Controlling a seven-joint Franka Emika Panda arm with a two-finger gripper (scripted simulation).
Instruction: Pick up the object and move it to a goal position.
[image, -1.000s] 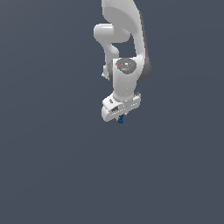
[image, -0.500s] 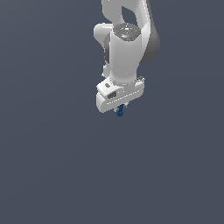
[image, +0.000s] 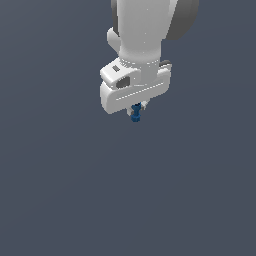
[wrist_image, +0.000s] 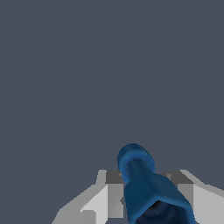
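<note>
The dark-blue peg (image: 135, 113) hangs just below the white gripper (image: 136, 107), its lower end poking out beneath the hand body in the exterior view, clear of everything else against the flat grey-blue backdrop. In the wrist view the peg (wrist_image: 144, 183) runs outward from between the two fingers: a wide flared end close to the camera, a narrower waist, and a rounded wider end farthest away. A grey finger (wrist_image: 109, 197) stands against one side of it and the other finger (wrist_image: 186, 192) against the opposite side, so the jaws are closed nearly together and clamped on the peg, leaving only the peg's width between them.

The Panda arm (image: 145, 30) comes down from the upper edge of the exterior view, its wrist pointing downward and the broad hand body tilted, its end toward the exterior view's left sitting lower than its end toward the exterior view's right. The fingers themselves are mostly hidden behind the hand body in that view.
</note>
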